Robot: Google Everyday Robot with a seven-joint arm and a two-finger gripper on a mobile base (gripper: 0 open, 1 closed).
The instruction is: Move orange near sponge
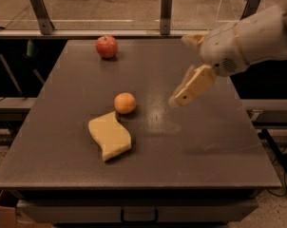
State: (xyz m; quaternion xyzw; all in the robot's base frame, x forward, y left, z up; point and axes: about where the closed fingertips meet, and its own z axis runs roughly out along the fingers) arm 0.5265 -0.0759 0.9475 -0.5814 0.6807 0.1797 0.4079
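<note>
The orange rests on the dark table, just above the top right corner of the pale yellow wavy sponge; the two are very close, and I cannot tell if they touch. My gripper hangs in the air to the right of the orange, clear of it, with tan fingers pointing down-left. It holds nothing.
A red apple sits near the table's far edge on the left. Metal posts and a rail run behind the table. My white arm reaches in from the upper right.
</note>
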